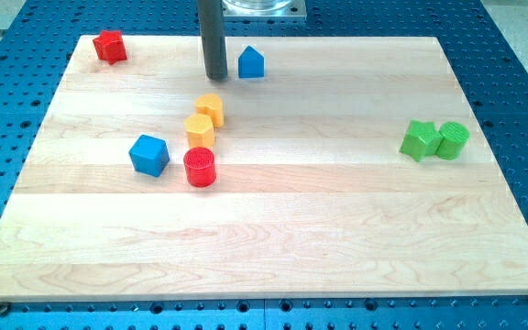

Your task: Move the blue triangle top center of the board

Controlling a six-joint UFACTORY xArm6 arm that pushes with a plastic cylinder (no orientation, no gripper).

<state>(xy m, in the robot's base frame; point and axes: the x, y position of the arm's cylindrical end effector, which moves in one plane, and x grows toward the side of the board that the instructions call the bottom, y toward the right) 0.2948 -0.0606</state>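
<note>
Wooden board [356, 229] lay on blue perforated table [521, 82]. Dark rod stood upright near view's top centre — no fingers, nothing gripped; my tip [215, 77] rested on board just left of blue triangle [251, 63], small gap between, not touching. Blue triangle sat near top edge, roughly centre. Blue cube [149, 154] left of centre; red cylinder [200, 168] just right of it. Two yellow blocks [204, 119] stacked diagonally above the cylinder — shapes unclear. Green star-like block [419, 139] touched green cylinder [453, 139] at right. Red block [110, 46] in top-left corner. No containers seen.
</note>
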